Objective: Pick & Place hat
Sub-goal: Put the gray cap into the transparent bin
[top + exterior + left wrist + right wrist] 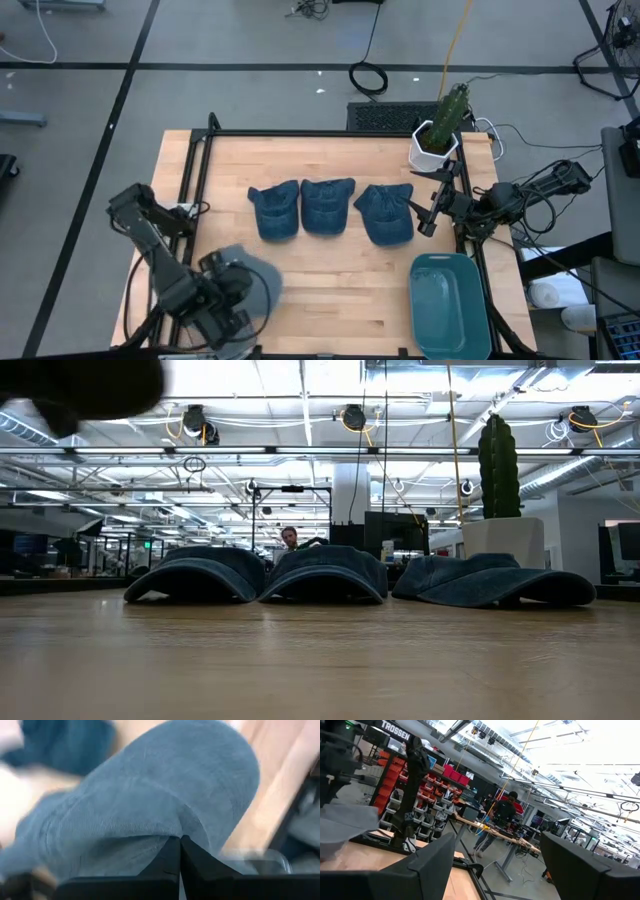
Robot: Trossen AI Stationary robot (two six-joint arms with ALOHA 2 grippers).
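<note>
Denim filled the left wrist view: the left gripper had its 2 dark fingers pressed together on the fabric of a blue cap, which it held at the near left corner of the table, well apart from the others. 3 more caps lay in a row across the table's middle. The right gripper waited just beside the rightmost cap, fingers spread apart. A teal tray sat at the near right, a potted cactus at the far right.
</note>
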